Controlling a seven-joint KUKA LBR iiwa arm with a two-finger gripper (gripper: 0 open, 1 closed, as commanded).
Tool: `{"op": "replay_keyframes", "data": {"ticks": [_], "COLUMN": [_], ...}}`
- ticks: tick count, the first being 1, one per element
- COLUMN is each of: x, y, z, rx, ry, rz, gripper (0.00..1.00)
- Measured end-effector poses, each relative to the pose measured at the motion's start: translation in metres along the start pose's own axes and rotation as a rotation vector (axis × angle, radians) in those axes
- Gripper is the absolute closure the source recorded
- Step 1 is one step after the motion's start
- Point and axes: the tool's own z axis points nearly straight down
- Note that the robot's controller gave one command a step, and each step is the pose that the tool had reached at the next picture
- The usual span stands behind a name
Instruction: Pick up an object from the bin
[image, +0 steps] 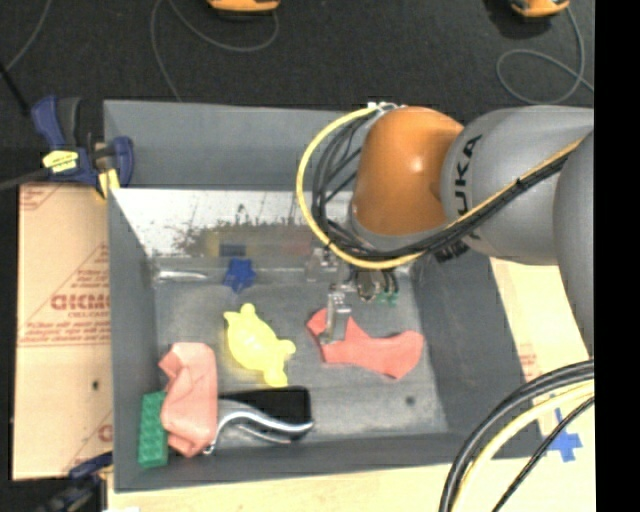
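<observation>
**Grey bin, gripper down at the coral-red soft piece**

Grey metal bin (135, 320) with sloping walls takes up the middle of the camera view, on tan cardboard, with a dark surface where thin cables loop behind it. 6 loose things lie spread over its floor, none heaped.

The arm (520, 190) reaches in from the right, with an orange cover (400, 170) and a loop of black and yellow cables at its wrist. The gripper (337, 322) hangs low near the middle of the floor, right at the left end of a coral-red soft piece (385, 352). That piece lies flat, just right of centre, stretching away toward the right wall. Red shows on both sides of the gripper's tip. Whether the gripper is clenched or released I cannot tell, nor whether it has hold of the piece.

Just left of it, and apart from it, lies a lumpy yellow soft toy (257, 345). A small blue thing (238, 272) sits near the back wall. At the front left a crumpled pink cloth (190, 395) lies with a green studded block (152, 430) touching its left side. A tool with a black handle and a silver part (270, 412) lies against its right side.
</observation>
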Motion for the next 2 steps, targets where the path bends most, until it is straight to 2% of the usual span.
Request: {"op": "replay_keyframes", "data": {"ticks": [1, 2], "x": [-0.001, -0.019], "y": [0.000, -0.044], "z": [-0.005, 0.016], "rx": [0.000, -0.001], "ry": [-0.007, -0.012], "rz": [0.001, -0.014], "gripper": [0.00, 0.00]}}
